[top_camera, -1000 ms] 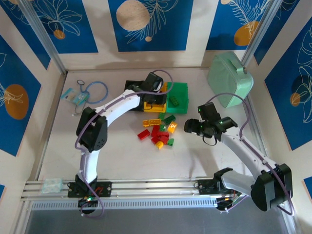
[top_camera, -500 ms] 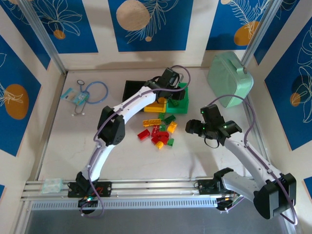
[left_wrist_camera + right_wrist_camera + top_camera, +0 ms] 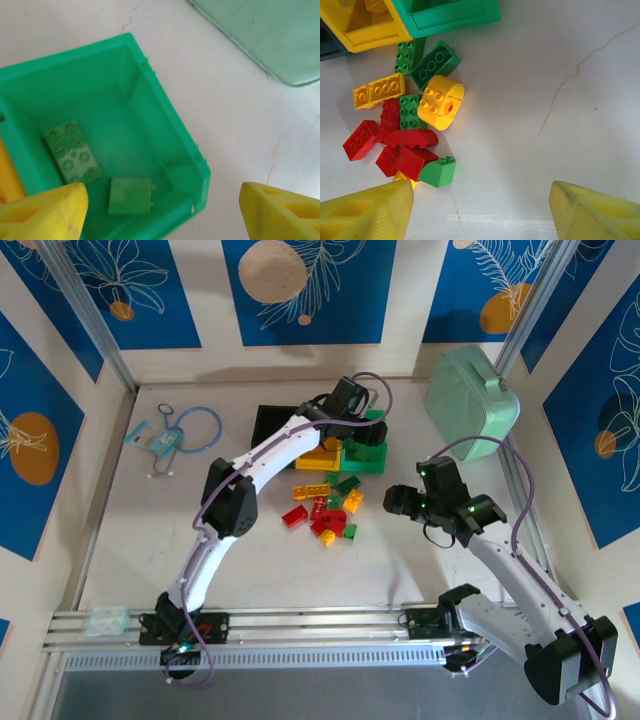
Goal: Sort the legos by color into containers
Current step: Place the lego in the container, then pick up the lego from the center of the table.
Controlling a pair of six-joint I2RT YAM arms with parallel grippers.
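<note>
Release: left gripper (image 3: 162, 212), now over green bin (image 3: 165, 125) at table's far middle, jaws freshly spread; green brick (image 3: 130, 196) lies loose inside, beside second brick (image 3: 72, 152). Right gripper (image 3: 480, 210), spread and empty, hangs over bare table right of pile (image 3: 410, 130); most legos unsorted

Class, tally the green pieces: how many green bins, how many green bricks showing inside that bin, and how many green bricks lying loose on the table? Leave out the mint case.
Green bin: 1
Green bricks in the bin: 2
Loose green bricks: 4
Total: 7
</note>
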